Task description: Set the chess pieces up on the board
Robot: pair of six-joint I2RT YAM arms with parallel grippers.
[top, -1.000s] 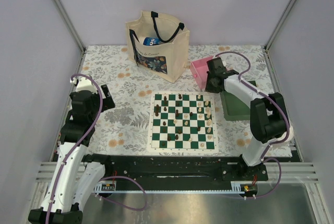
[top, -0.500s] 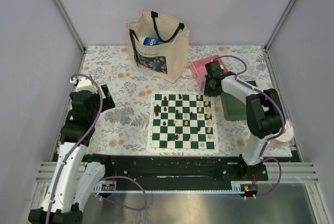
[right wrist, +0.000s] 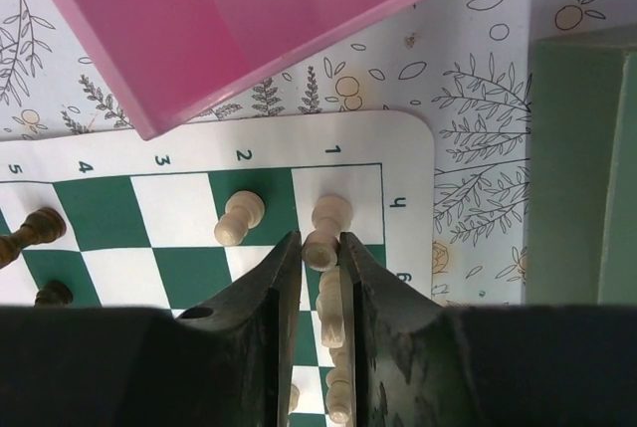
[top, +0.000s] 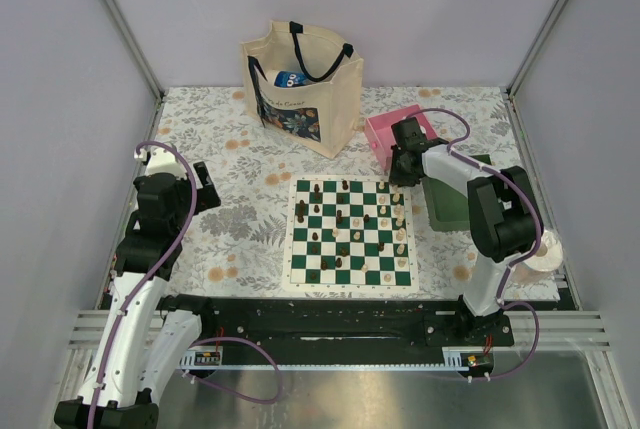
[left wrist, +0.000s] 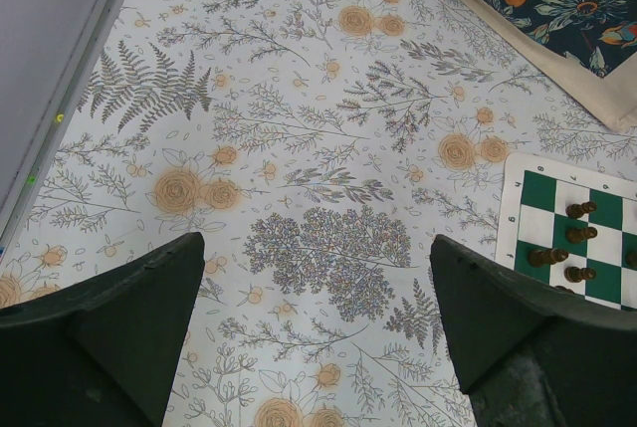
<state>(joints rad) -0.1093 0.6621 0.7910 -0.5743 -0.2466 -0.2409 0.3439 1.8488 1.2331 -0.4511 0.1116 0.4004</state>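
Right gripper (right wrist: 319,240): jaws narrowly flank a cream chess piece (right wrist: 318,252) between them, grasp indeterminate. Left gripper (left wrist: 317,248): jaws released wide.

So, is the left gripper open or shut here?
Open: the left gripper has its fingers wide apart over the floral tablecloth, nothing between.

A flowered cloth (top: 240,219) covers the table before me. At the far side, left of centre, stands a cream tote bag (top: 300,99) with something blue (top: 290,78) inside. Far right I see a pink tray (top: 380,132), and near it, closer to me, a green tray (top: 452,211).
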